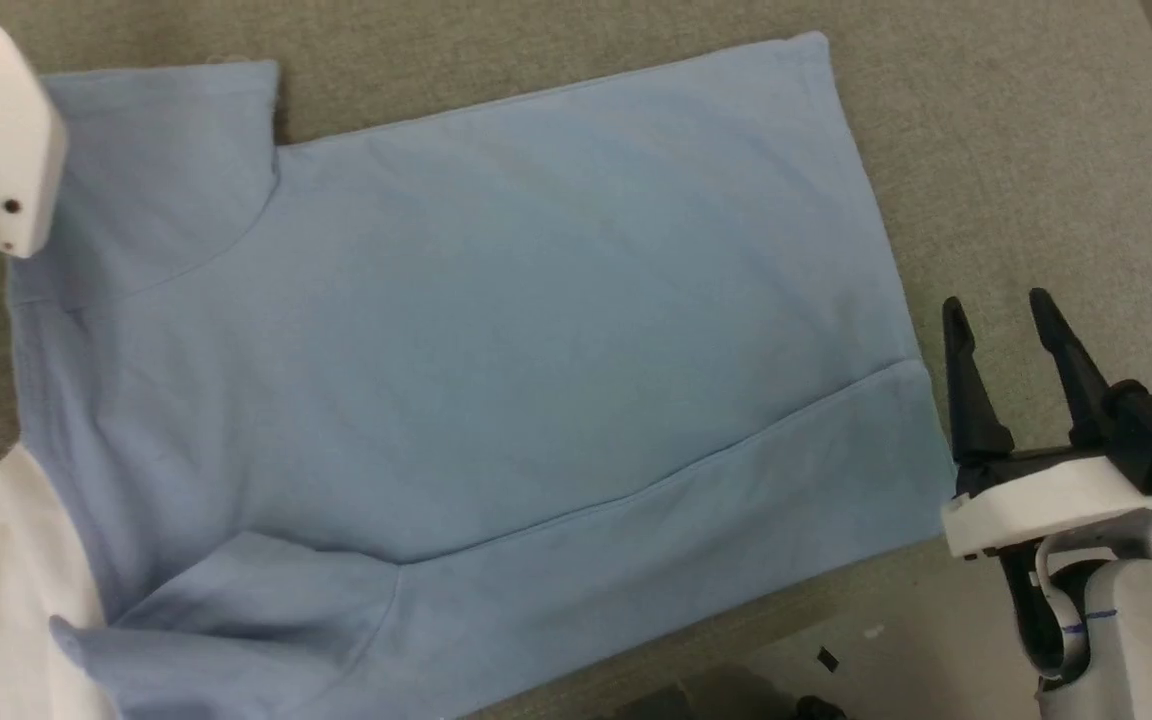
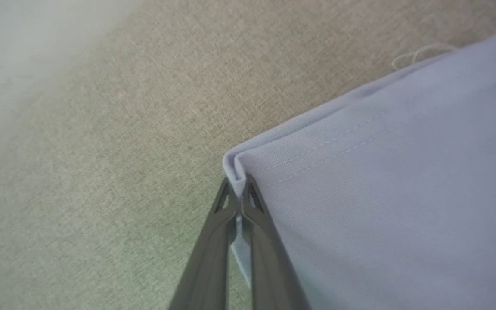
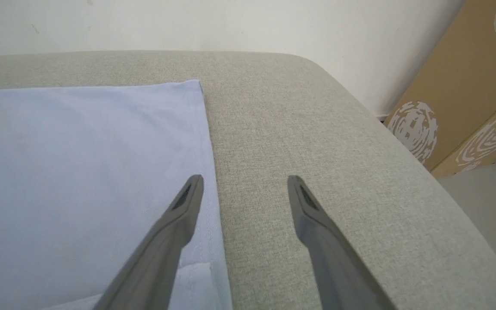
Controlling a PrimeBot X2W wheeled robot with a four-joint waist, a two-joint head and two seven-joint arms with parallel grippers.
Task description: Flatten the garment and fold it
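- Beneath me spreads a beige woven cushion [image 3: 317, 107], its far corner rounded.
- Behind it I see a plain white wall [image 3: 230, 26], evenly lit.
- To my right, brown cardboard [image 3: 467, 77] printed with white whorls stands tilted by that wall.
- Pale grey floor [image 3: 489, 198] lies beside the cardboard.

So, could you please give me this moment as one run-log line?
garment: spread out on fabric cushion | left claw: shut on garment corner | right claw: open, beside hem
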